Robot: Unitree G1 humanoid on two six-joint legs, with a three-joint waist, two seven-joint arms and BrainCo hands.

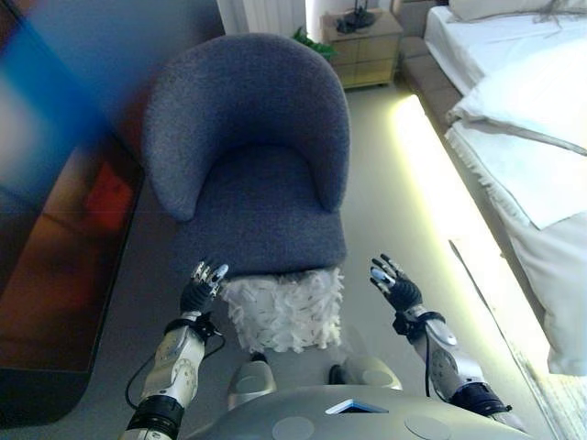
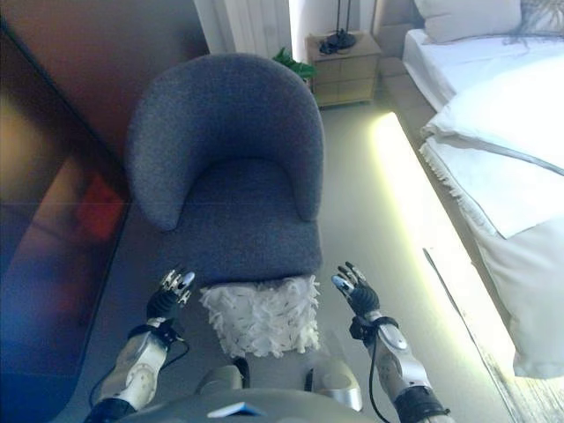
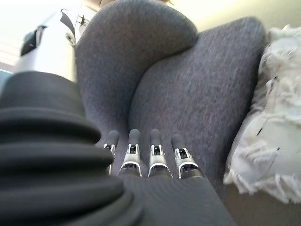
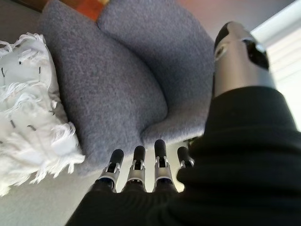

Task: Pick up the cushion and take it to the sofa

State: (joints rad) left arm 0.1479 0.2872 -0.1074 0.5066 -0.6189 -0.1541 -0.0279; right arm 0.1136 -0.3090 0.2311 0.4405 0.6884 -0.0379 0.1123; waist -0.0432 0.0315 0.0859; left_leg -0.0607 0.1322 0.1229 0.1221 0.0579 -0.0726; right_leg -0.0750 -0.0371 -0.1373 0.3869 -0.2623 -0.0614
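A white shaggy cushion [image 1: 286, 309] leans against the front edge of a grey-blue armchair [image 1: 249, 147], resting on the floor. It also shows in the left wrist view [image 3: 268, 117] and the right wrist view [image 4: 28, 117]. My left hand [image 1: 202, 288] is open just left of the cushion, apart from it. My right hand [image 1: 394, 283] is open to the cushion's right, a short gap away. Neither hand holds anything. The chair's seat [image 2: 247, 211] is bare.
A bed with white bedding [image 1: 532, 119] runs along the right, with a lit strip [image 1: 431, 174] at its base. A wooden nightstand [image 1: 363, 46] stands behind the chair. A dark glossy panel [image 1: 55, 247] stands at the left.
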